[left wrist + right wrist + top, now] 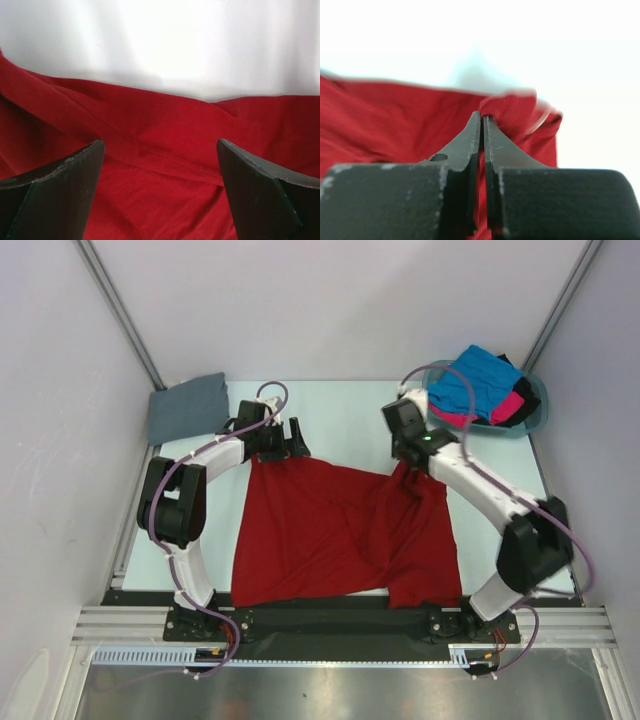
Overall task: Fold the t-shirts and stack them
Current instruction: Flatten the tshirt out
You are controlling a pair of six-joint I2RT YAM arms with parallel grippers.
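- Cloth of the deep red t-shirt lay spread over the middle of the table, mostly flat. It was creased toward its far right corner, and its near edge reached the table's front edge.
- No fold showed in it yet, so I judged this shirt to be at the very start of its folding.
- The right gripper was pinched tight on a bunched bit of the red cloth at that far right corner, with the fabric gathered between its tips.
- The left gripper stood with its jaws wide apart over the shirt's far left edge. It held nothing, and red cloth was visible between and beneath the fingers.
- A grey t-shirt sat folded into a neat block at the far left corner of the table, well apart from the red one. It looked like the only finished piece and the likely base of the stack.
- The teal basket stood at the far right corner, holding a loose heap of unfolded shirts.
- A blue t-shirt lay on top of that heap, with a pink t-shirt and a black t-shirt showing beneath and beside it.
- By that count, one shirt was done, one was in hand and three were waiting.
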